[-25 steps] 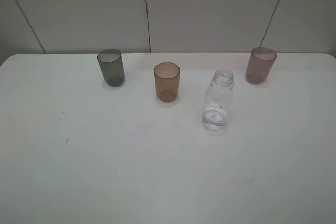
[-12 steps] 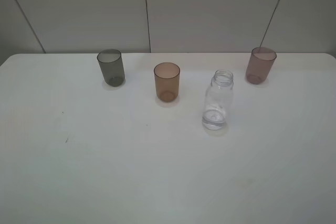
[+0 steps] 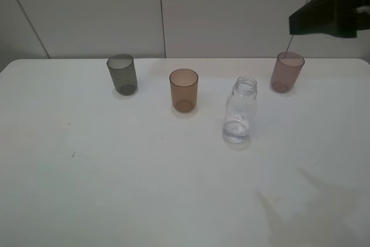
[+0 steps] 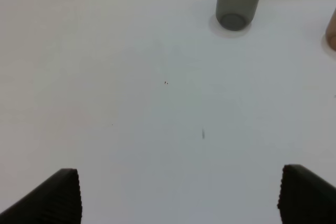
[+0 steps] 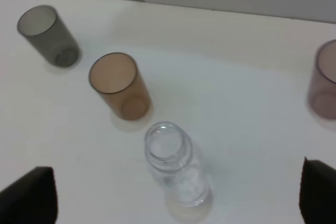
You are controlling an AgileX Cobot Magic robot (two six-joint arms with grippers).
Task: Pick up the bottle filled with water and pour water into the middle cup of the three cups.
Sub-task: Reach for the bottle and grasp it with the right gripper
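— Change is to be reported, from left to right. What is found?

— On the white table (image 3: 87, 189) nothing was moved. The smoky grey translucent plastic tumbler (image 3: 122, 74), the orange-brown translucent plastic tumbler (image 3: 184, 89) in the middle, the small clear capless plastic bottle (image 3: 239, 111) and the dusky pink-mauve plastic tumbler (image 3: 287, 72) are stood upright as before, all apart. The bottle is placed nearer the front edge, between the orange-brown and the pink-mauve cup. Only at the far right is something new seen: the dark right arm (image 3: 326, 13) has entered high above the pink-mauve tumbler, and a shadow (image 3: 312, 206) is now thrown on the table.

— And the claws?

— The left gripper (image 4: 181, 196) is held with fingers wide apart over bare table, nothing between them. The right gripper (image 5: 173, 195) is spread wide too, high to the right of the bottle; nothing is gripped.

— What is meant for the task?

— It is judged that the reach for the bottle is only begun; lowering and closing around its body are not yet done.
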